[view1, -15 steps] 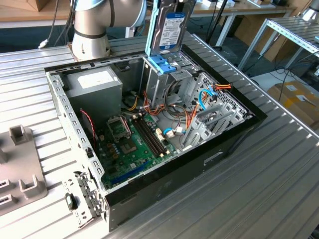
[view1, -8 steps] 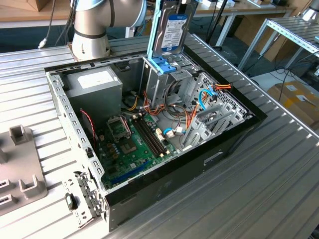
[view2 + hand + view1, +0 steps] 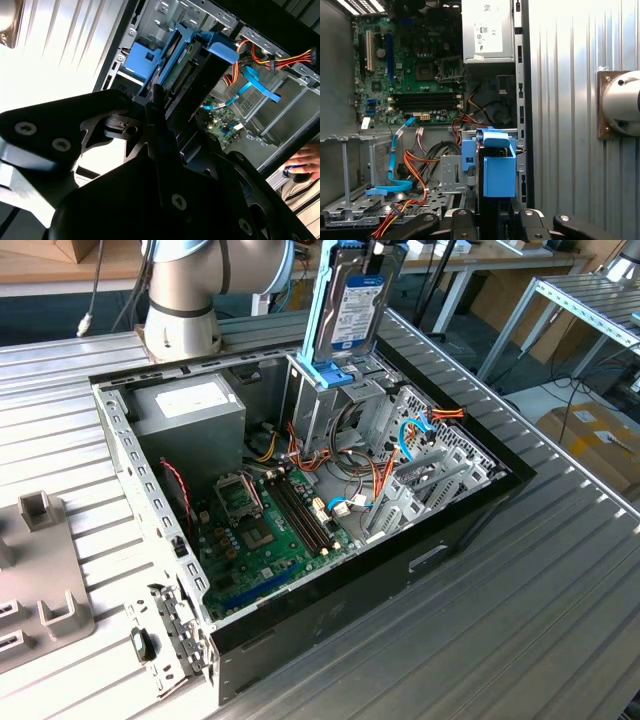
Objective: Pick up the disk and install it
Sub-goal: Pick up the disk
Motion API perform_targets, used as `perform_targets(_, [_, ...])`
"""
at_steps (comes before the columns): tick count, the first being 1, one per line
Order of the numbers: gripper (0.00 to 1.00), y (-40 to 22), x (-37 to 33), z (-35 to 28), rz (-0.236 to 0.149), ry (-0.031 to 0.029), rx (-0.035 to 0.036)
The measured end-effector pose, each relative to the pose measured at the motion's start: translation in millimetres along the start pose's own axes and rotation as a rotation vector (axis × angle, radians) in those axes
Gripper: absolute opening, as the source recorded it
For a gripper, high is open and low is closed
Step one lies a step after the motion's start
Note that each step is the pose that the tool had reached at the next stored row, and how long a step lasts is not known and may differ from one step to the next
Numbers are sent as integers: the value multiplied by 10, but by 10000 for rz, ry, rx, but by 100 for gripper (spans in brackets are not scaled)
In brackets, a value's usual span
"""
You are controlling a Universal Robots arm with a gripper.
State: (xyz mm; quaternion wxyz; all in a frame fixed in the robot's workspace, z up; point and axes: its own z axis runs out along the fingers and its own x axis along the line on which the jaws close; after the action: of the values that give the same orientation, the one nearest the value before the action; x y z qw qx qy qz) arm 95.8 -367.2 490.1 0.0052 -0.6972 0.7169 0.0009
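The disk, a flat rectangular hard drive in a light-blue plastic carrier frame, stands upright, clamped in my black hand. I see its lower end right over the grey metal drive cage inside the open black computer case. Farther off lie the green motherboard and the ribbed metal surface.

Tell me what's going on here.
The arm has its tool gripping the disk, which it holds upright over the open case. The disk's lower end is at the top of the grey drive cage, by the blue latch, and most of it stands above the cage. The motherboard lies exposed below.
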Motion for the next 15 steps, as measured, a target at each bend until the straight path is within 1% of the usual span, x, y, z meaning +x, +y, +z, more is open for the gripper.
perform_targets(4, [35, -10, 161, -1, -1, 21, 1])
perform_targets(8, [35, -15, 260, -2, 0, 32, 1])
perform_targets(9, [35, -17, 303, -2, 0, 35, 1])
perform_targets(11, [35, -20, 353, -3, 0, 42, 1])
perform_targets(12, [35, -22, 404, -3, 0, 47, 1])
perform_targets(14, [35, -29, 536, -4, 0, 64, 2])
perform_targets(15, [35, -31, 578, -5, 0, 72, 2])
